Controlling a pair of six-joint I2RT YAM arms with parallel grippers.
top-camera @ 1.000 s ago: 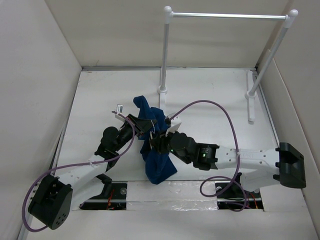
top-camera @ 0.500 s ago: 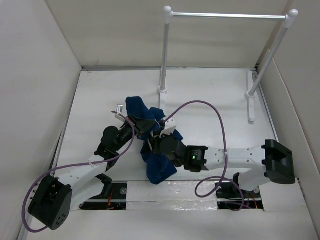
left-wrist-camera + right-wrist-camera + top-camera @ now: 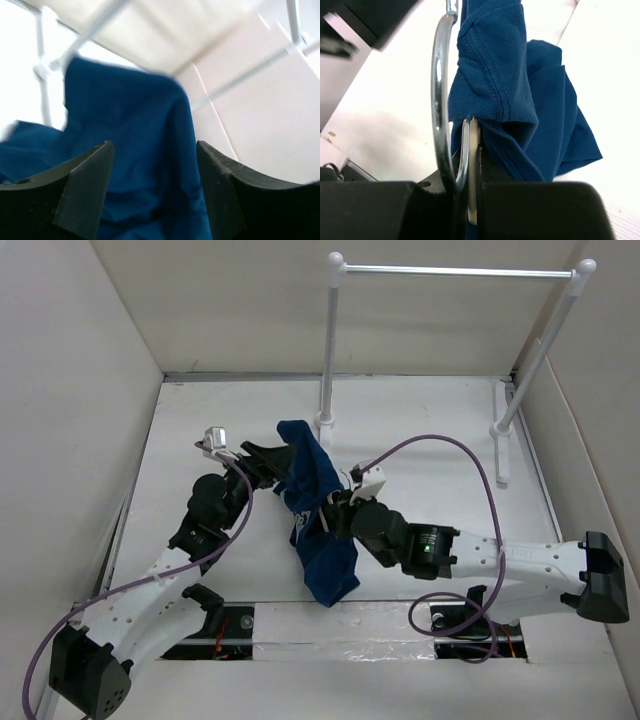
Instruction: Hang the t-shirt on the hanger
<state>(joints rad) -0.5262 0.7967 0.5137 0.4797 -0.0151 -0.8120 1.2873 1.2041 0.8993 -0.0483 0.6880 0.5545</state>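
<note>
The dark blue t-shirt [image 3: 318, 540] hangs in a long bunch over the middle of the table. In the right wrist view the t-shirt [image 3: 520, 90] drapes over the hanger [image 3: 473, 165], whose pale frame and metal hook [image 3: 439, 90] show at the jaws. My right gripper [image 3: 338, 512] [image 3: 472, 150] is shut on the hanger at the hook's base; the rest of the frame is hidden under cloth. My left gripper [image 3: 266, 457] [image 3: 154, 150] stands open just left of the shirt's top, blue fabric [image 3: 130, 125] filling the view beyond its fingers.
A tall white rack with a silver bar [image 3: 455, 272] stands at the back, its feet [image 3: 325, 420] [image 3: 503, 445] on the table. Pale walls close in the left, right and rear. Purple cables [image 3: 440, 445] loop off both arms.
My left gripper has opened, let go of the cloth and moved up-left. My right gripper has closed and shifted right with the hanger, and the shirt now hangs longer.
</note>
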